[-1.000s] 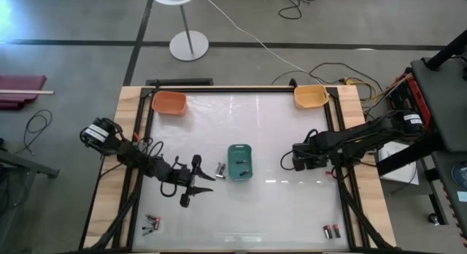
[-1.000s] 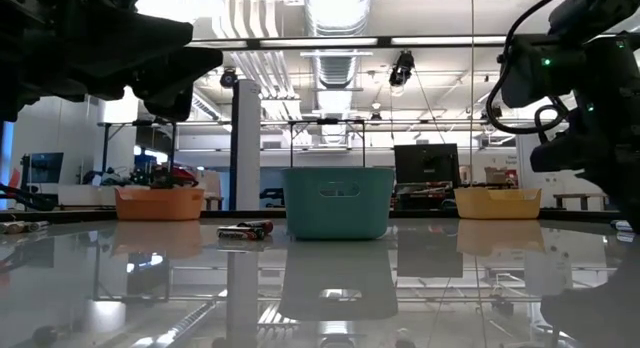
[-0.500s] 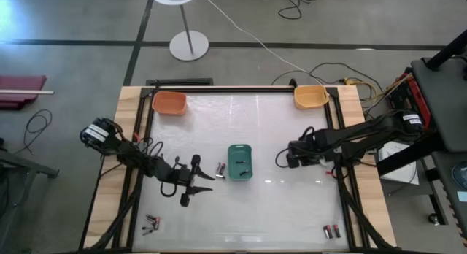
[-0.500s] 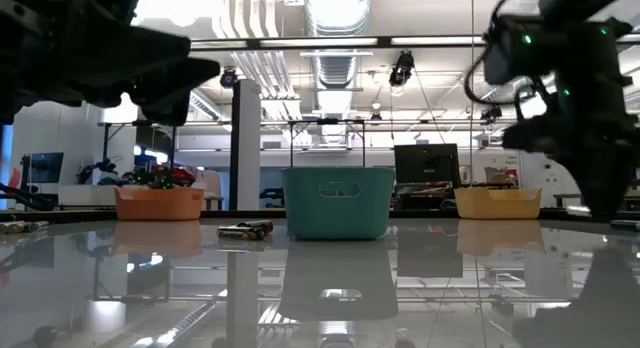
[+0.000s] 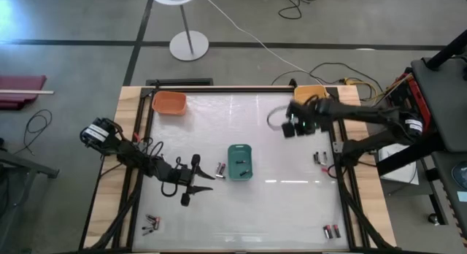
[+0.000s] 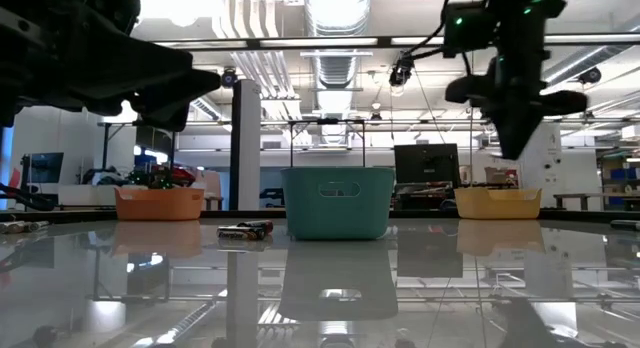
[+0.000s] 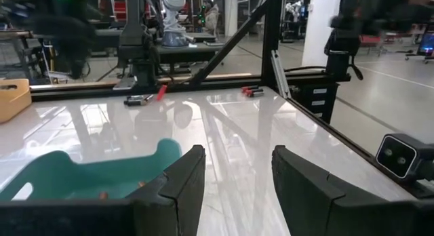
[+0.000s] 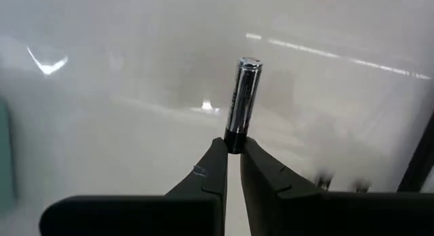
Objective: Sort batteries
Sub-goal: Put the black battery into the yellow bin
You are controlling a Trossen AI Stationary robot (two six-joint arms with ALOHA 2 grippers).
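Note:
My right gripper [image 5: 289, 128] hangs over the table's far right part, near the yellow bin [image 5: 310, 95]. It is shut on a silvery battery [image 8: 241, 100] with a dark end. My left gripper [image 5: 192, 182] waits open, left of the teal bin [image 5: 239, 161], with nothing between its fingers [image 7: 234, 182]. Loose batteries lie on the table beside the teal bin [image 5: 220, 168], at the near left [image 5: 152, 223], at the right edge [image 5: 319, 158] and at the near right [image 5: 332, 231]. A few lie in the teal bin. My right gripper pinches the battery's dark end [image 8: 234, 140] between its two fingertips. The battery sticks out past the fingertips, in line with the fingers. It is lifted clear of the table.
An orange bin [image 5: 169, 102] stands at the far left corner, the yellow bin [image 6: 498, 201] at the far right. The teal bin [image 6: 338, 202] stands mid-table with a few batteries [image 6: 245, 229] beside it. Black frame rails run along the table's edges.
My right gripper has risen and gone from the table's middle right toward the far edge, nearer the yellow bin. Where it was, a pair of batteries now shows at the right edge.

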